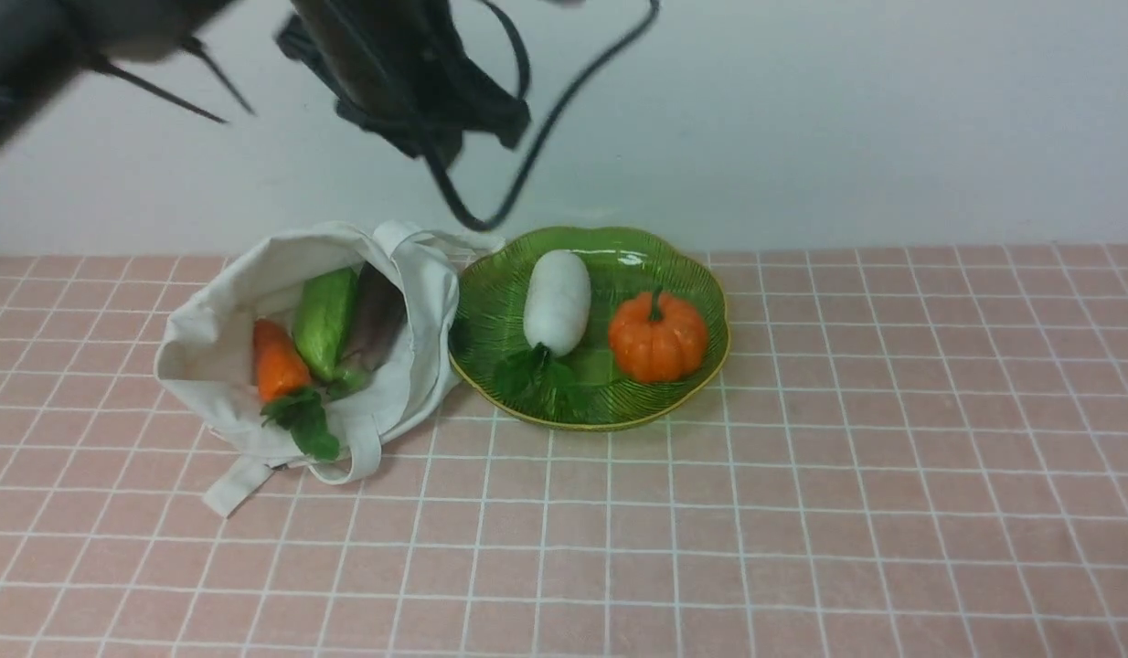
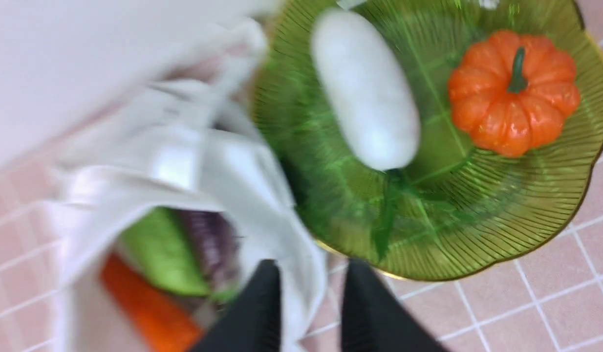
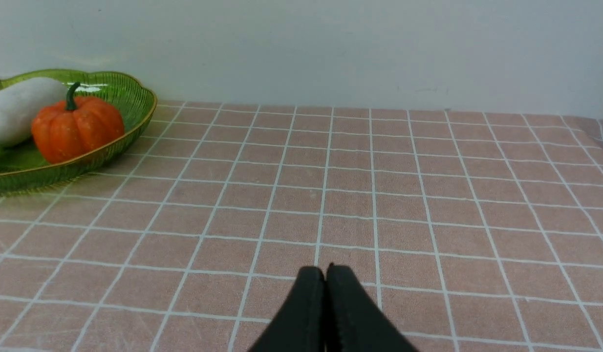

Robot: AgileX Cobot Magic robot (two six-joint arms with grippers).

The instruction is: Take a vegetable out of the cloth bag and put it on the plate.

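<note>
The white radish (image 1: 557, 302) lies on the green glass plate (image 1: 491, 292), its dark leaves toward the front, and nothing grips it. The off-white cloth bag (image 1: 217, 338) lies open just left of the plate. In the left wrist view my left gripper (image 2: 313, 264) hangs above the gap between the bag (image 2: 184, 161) and the plate (image 2: 526, 220). Its fingers stand apart with nothing between them, well clear of the radish (image 2: 365, 88). That view is motion-blurred. My right gripper (image 3: 325, 268) is shut and empty, low over the tablecloth, with the plate (image 3: 125, 93) far off.
An orange pumpkin (image 1: 657, 336) sits on the plate beside the radish. Inside the bag lie an orange carrot (image 1: 276, 361), a green cucumber (image 1: 326, 320) and a purple vegetable (image 1: 374, 315). A pink checked cloth covers the table, with a white wall behind it.
</note>
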